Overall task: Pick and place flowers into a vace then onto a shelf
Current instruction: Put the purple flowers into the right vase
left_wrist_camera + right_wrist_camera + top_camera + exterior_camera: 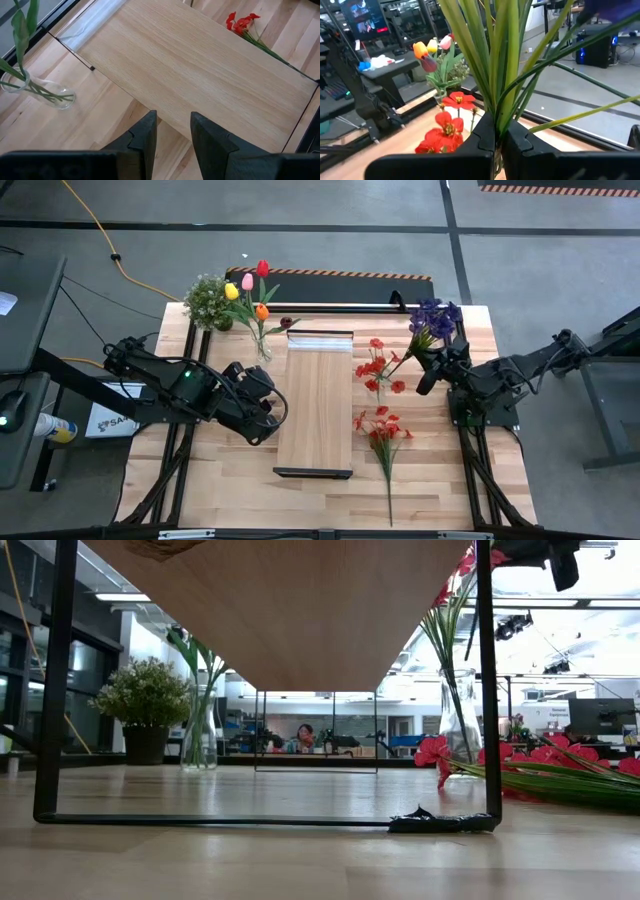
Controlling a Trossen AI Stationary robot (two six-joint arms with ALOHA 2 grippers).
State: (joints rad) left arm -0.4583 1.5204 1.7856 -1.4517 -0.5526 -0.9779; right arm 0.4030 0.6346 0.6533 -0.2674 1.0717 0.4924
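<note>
flowers: purple cluster (434, 318) stems clamped in closed right claw (498, 142), blooms cut off there; left claw (172, 135) part-open, empty, by shelf (318, 395) edge above table (230, 490)

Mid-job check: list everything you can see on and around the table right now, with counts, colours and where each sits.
tulips: several; yellow, pink, red, orange; in the glass vase, far left of the shelf
shelf: one, light wood, table centre
potted plant: one, green, far left corner
red sprays: two, right of the shelf, one standing in a glass vase, one lying
purple cluster: one, held by its stems
left gripper: slightly parted, empty, beside the shelf
right gripper: shut on the stems
</note>
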